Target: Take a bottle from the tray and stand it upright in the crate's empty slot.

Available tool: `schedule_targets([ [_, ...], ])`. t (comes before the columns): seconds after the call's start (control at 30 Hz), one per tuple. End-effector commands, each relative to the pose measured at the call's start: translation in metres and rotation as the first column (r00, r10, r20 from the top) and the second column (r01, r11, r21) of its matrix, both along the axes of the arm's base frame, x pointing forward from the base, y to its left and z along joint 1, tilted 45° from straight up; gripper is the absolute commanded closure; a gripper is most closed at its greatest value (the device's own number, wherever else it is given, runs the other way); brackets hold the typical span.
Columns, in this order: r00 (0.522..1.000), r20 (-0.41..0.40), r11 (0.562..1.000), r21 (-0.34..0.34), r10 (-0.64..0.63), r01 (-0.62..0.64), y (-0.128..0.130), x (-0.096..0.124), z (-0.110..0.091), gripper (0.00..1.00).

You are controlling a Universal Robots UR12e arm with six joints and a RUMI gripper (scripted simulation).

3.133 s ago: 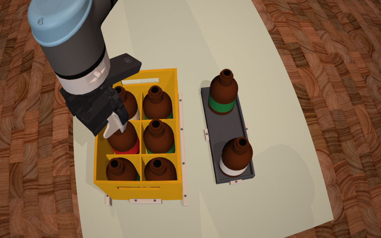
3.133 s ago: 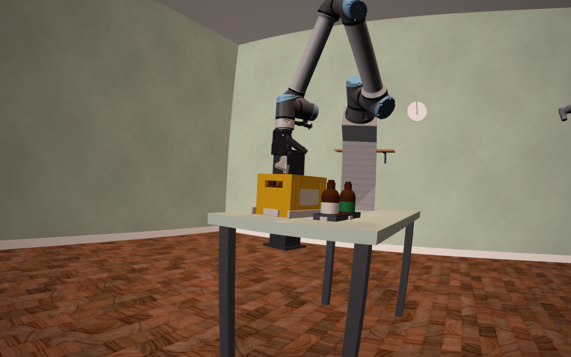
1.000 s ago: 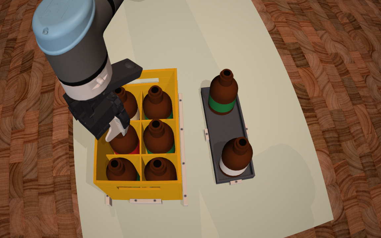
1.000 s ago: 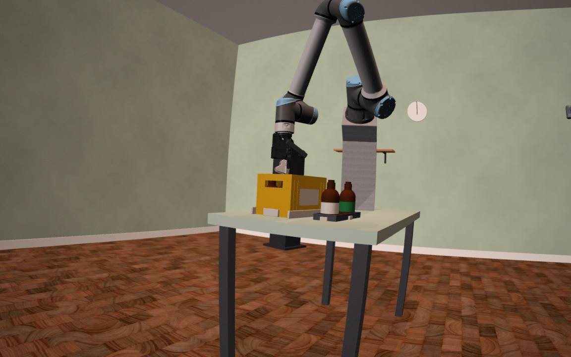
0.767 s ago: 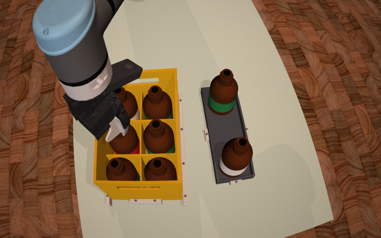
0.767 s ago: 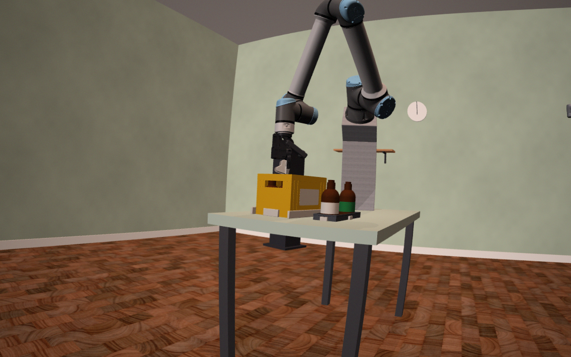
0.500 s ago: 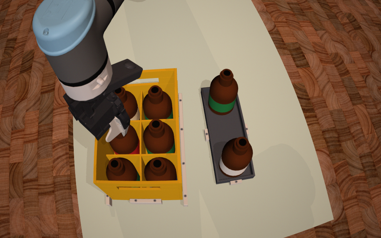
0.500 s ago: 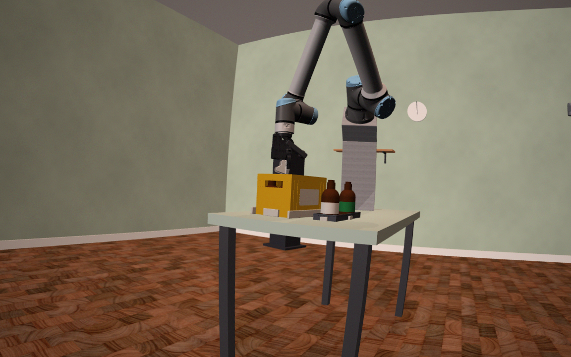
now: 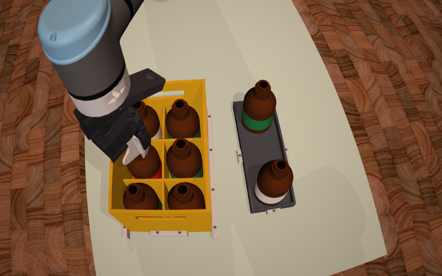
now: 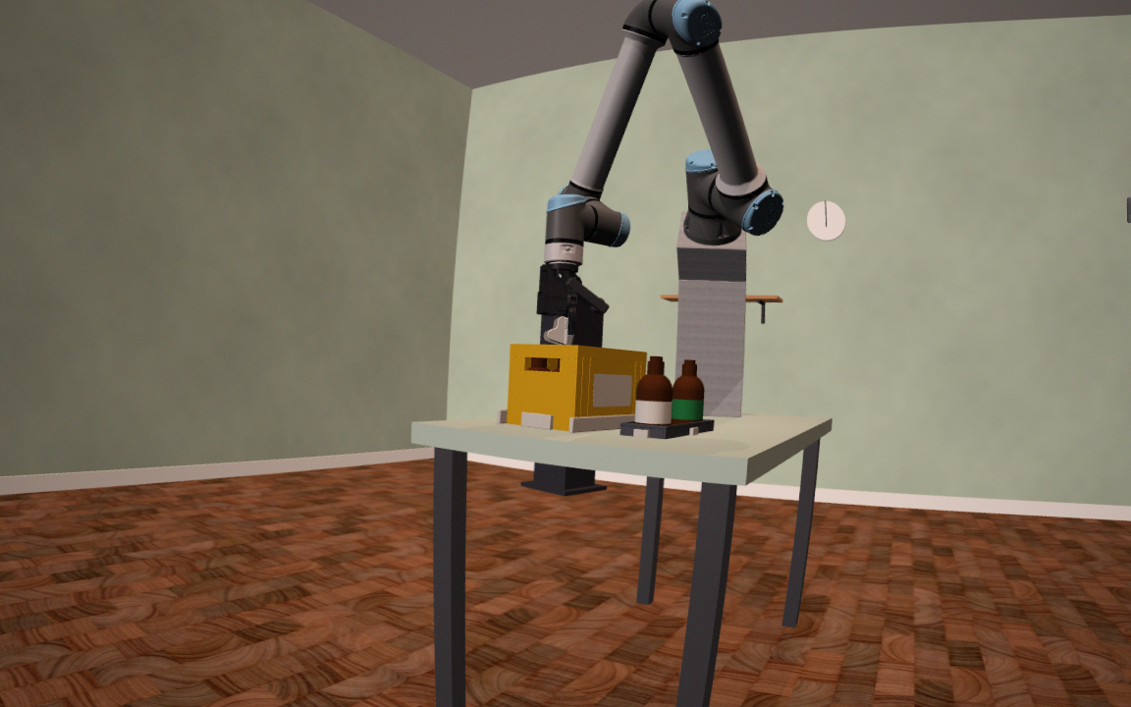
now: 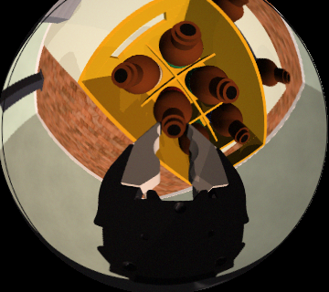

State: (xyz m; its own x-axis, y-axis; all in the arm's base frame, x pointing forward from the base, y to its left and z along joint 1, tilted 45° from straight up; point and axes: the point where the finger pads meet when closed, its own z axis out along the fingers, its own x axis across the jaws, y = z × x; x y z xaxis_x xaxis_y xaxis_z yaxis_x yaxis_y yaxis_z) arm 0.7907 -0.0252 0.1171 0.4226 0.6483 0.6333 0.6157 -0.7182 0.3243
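The yellow crate (image 9: 167, 223) (image 10: 569, 387) (image 11: 98, 82) stands on the left of the table. Each of its slots holds a brown bottle. My gripper (image 9: 139, 151) (image 10: 559, 332) (image 11: 173, 123) is just above the crate, shut on the neck of the red-labelled bottle (image 9: 145, 164) (image 11: 171, 107). That bottle stands upright in the middle left slot, its body down between the dividers. The dark tray (image 9: 260, 151) (image 10: 640, 427) to the right holds a green-labelled bottle (image 9: 259, 106) (image 10: 687, 395) (image 11: 230, 2) at the far end and a white-labelled bottle (image 9: 273, 181) (image 10: 653, 400) (image 11: 271, 73) at the near end.
Several other brown bottles, such as one in the middle right slot (image 9: 183, 154), stand close around the held one. Small pale blocks (image 9: 213, 171) lie along the sides of the crate and the tray. The table (image 9: 284, 51) (image 10: 727, 448) ends close to the crate's left side.
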Motion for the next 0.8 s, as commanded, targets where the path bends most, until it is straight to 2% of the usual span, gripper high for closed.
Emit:
schedule_targets([
  [0.0, 1.000, 0.001, 1.000, 0.000, 0.000, 0.000, -0.0002, 0.0001, 0.0006, 1.00],
  [0.57, 1.000, 0.001, 1.000, 0.000, 0.000, 0.000, -0.0002, 0.0001, 0.0006, 1.00],
  [0.6, 1.000, 0.001, 1.000, 0.000, 0.000, 0.000, -0.0002, 0.0001, 0.0006, 0.62],
  [0.77, 1.000, 0.001, 1.000, 0.000, 0.000, 0.000, -0.0002, 0.0001, 0.0006, 0.62],
])
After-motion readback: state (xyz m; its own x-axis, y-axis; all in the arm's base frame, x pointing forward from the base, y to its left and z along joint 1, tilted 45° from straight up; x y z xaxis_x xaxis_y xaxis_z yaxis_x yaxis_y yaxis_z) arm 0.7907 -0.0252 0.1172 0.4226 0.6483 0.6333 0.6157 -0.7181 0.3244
